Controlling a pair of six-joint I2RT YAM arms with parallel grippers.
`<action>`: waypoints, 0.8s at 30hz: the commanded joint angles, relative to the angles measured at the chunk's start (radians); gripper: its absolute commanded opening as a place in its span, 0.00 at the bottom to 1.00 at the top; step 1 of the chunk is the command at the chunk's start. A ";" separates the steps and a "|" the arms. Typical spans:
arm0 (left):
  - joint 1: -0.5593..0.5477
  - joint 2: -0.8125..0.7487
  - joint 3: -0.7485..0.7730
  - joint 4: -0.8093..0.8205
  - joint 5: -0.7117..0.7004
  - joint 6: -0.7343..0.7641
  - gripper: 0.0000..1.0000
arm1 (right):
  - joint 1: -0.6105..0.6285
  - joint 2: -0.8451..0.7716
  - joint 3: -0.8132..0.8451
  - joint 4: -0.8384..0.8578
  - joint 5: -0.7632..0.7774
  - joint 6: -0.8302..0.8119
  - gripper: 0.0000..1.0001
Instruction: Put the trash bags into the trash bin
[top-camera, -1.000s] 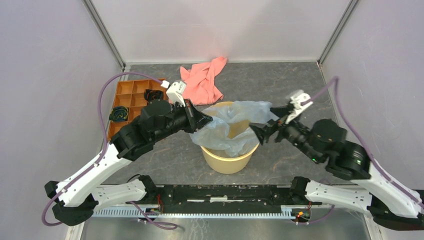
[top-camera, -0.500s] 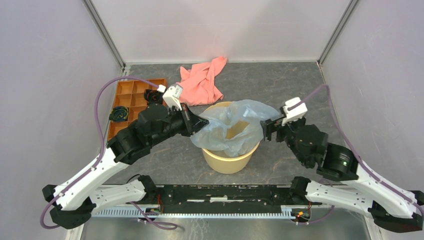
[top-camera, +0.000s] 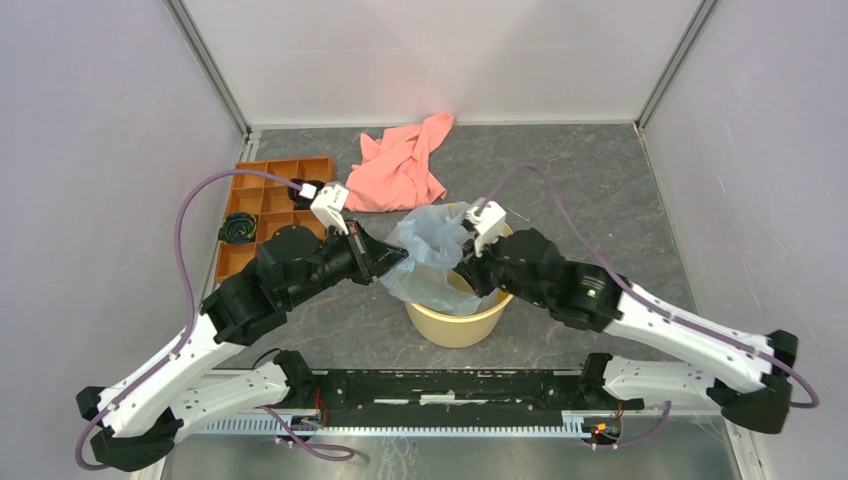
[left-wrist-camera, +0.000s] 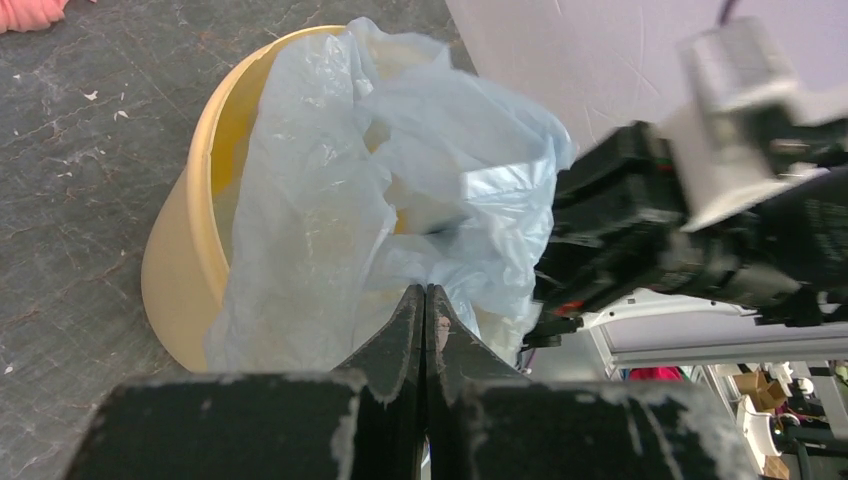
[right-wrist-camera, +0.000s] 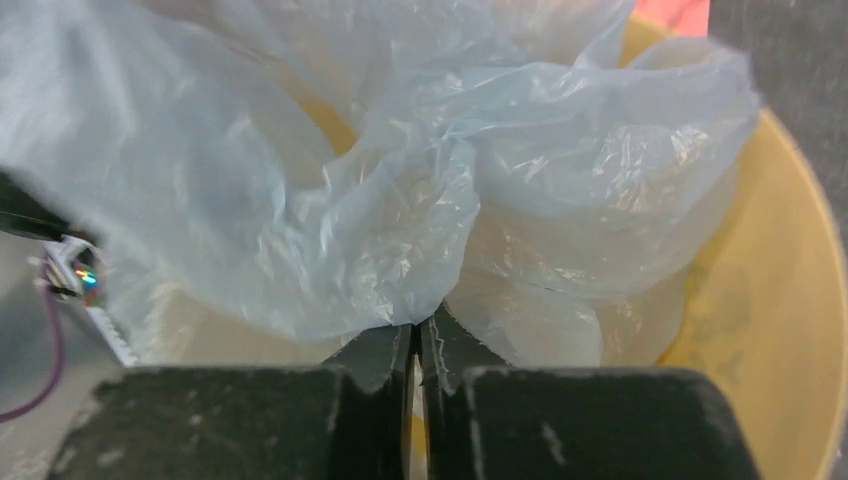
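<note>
Trash bags (top-camera: 425, 250) status: partly in, partly out (step judged unfinished).
Desk (top-camera: 600, 180): carries everything below.
Trash bin (top-camera: 455, 325): upright, mid-desk, closer to the near edge than the far edge.
Bag position: bunched over the bin mouth. Some film sags inside, and one flap hangs outside the rim on the side toward the left edge.
Left gripper (left-wrist-camera: 425, 305): fingers pressed together, nipping a fold of film at the tips.
Right gripper (right-wrist-camera: 415, 340): fingers pressed together on a gathered fold, above the bin interior.
Risk 1: the thin film may slip from either pinch, or tear if the arms pull apart.
Risk 2: the outer flap may stay draped over the rim after release.
Risk 3: film dragged against the rim may tilt or shift the bin, and the closely spaced wrists could clash.
View difference: the top camera shows the outer flap and the arm spacing. The wrist cameras show each pinch up close.
</note>
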 joint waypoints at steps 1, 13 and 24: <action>-0.001 -0.023 -0.024 0.074 0.019 -0.033 0.02 | -0.024 0.147 0.093 -0.156 0.086 0.029 0.03; -0.001 -0.021 -0.043 0.055 0.001 -0.013 0.02 | -0.159 0.426 0.220 -0.356 -0.084 -0.169 0.04; -0.001 -0.056 -0.077 0.066 0.013 0.033 0.02 | -0.179 0.213 0.344 -0.477 -0.204 -0.256 0.62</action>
